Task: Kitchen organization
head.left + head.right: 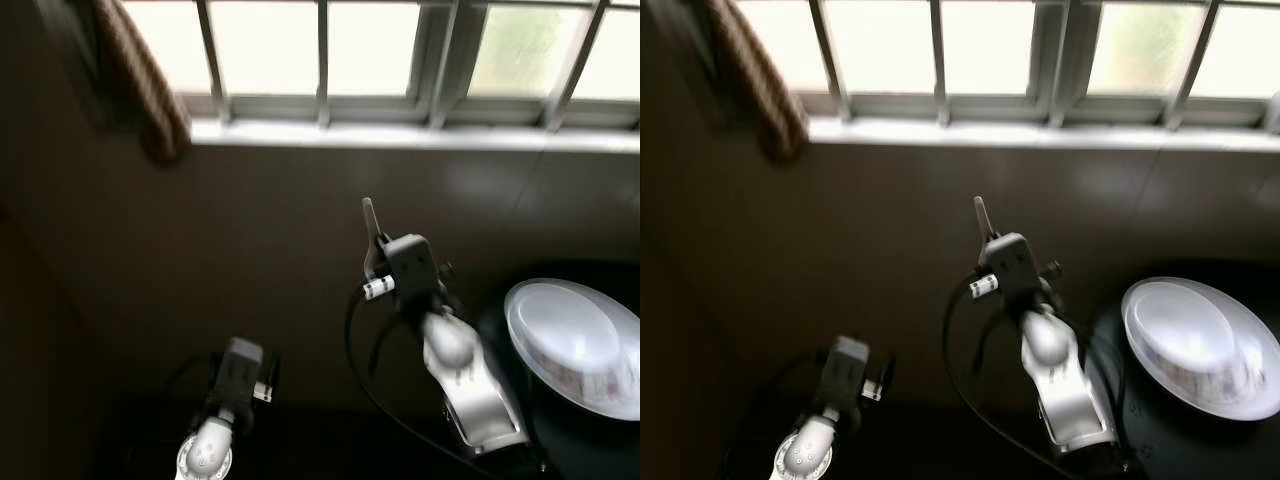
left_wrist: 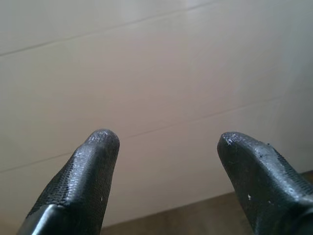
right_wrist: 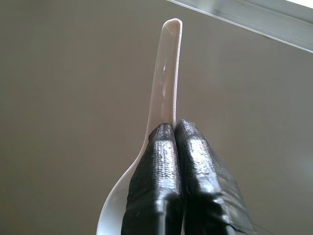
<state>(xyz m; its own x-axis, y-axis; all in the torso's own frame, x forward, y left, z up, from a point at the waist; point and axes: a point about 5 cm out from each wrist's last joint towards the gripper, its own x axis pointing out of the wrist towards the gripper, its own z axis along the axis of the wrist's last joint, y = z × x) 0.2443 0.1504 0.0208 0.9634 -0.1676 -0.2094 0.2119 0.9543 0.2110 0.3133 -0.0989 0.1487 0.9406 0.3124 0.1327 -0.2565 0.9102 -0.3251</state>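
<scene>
My right gripper (image 3: 174,129) is shut on a white ceramic soup spoon (image 3: 165,73), pinching it near where the handle meets the bowl. In the left eye view the spoon's handle (image 1: 370,222) sticks up above the raised right arm, in front of the tiled wall. A white bowl (image 1: 575,345) lies tilted on a dark surface to the right of that arm. My left gripper (image 2: 166,147) is open with nothing between its fingers (image 2: 90,171), facing the pale tiled wall; the left arm (image 1: 230,385) is low at the lower left.
A barred window (image 1: 400,60) with a white sill (image 1: 400,132) runs along the top. A brown striped cloth (image 1: 140,85) hangs at the upper left. A black cable (image 1: 365,375) loops beside the right arm. The tiled wall (image 1: 270,250) stands close ahead.
</scene>
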